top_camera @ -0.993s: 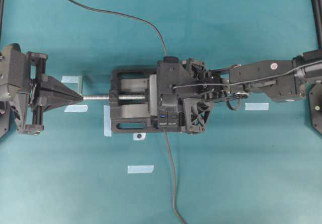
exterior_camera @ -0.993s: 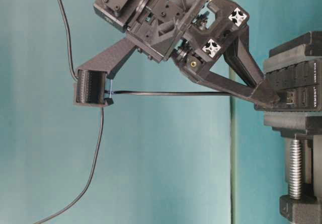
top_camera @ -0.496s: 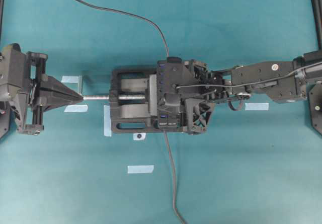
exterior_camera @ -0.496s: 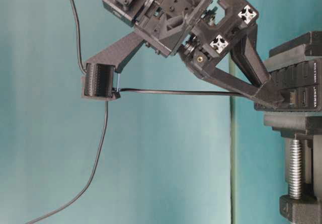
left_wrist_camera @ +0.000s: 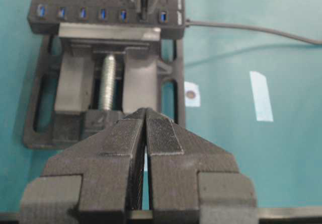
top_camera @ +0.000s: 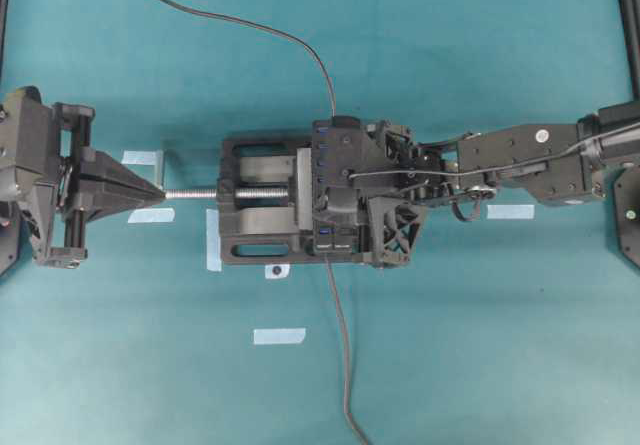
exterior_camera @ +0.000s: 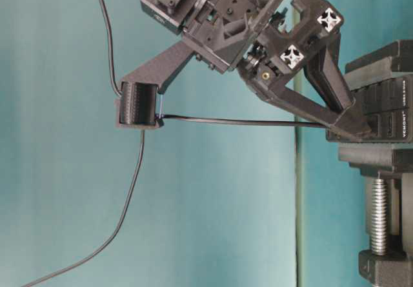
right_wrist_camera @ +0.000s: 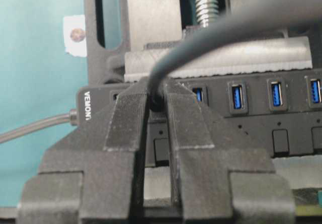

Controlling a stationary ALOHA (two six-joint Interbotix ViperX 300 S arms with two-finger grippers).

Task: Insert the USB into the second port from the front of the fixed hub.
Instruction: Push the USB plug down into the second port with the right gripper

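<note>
The fixed hub (right_wrist_camera: 261, 118), a long black bar with blue slots, is clamped in a black vise (top_camera: 258, 210). My right gripper (right_wrist_camera: 157, 92) is shut on the USB (right_wrist_camera: 157, 102), a black plug pressed at the second slot from the hub's labelled end. Its black cable (right_wrist_camera: 216, 32) arches back over the fingers. From table level the right gripper (exterior_camera: 360, 131) has its tips against the hub (exterior_camera: 387, 103), and the cable (exterior_camera: 239, 122) runs straight left. My left gripper (left_wrist_camera: 146, 113) is shut and empty, near the vise screw (top_camera: 195, 193), apart from the hub (left_wrist_camera: 105, 15).
The hub's own lead (top_camera: 342, 355) trails to the table's front edge. The USB cable (top_camera: 250, 25) loops away toward the back left. Several strips of pale tape (top_camera: 279, 336) lie on the teal mat around the vise.
The right wrist has tilted up and shifted right at table level, and its tips have moved closer to the hub's face. The plug's metal end that showed earlier is out of sight. The left arm has not moved.
</note>
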